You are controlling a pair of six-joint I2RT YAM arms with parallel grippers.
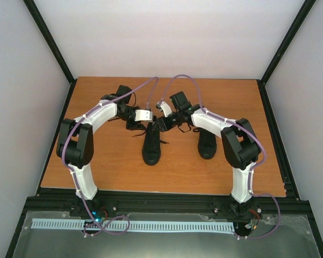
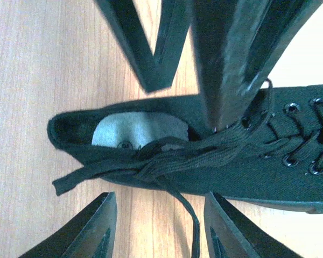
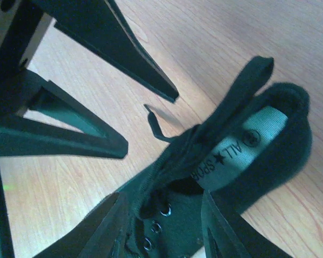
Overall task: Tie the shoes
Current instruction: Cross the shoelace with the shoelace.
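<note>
My left pincer (image 2: 160, 199) and right pincer (image 3: 164, 196) both stand spread over the heel end of one black canvas low-top sneaker (image 2: 242, 172), which lies mid-way across the brown wooden tabletop (image 1: 107, 161). Its flat black laces (image 2: 151, 164) lie loosely crossed beside the grey printed insole (image 3: 242, 145), with the ends trailing onto the wood. The matching black sneaker (image 1: 207, 142) sits near it, to the right.
</note>
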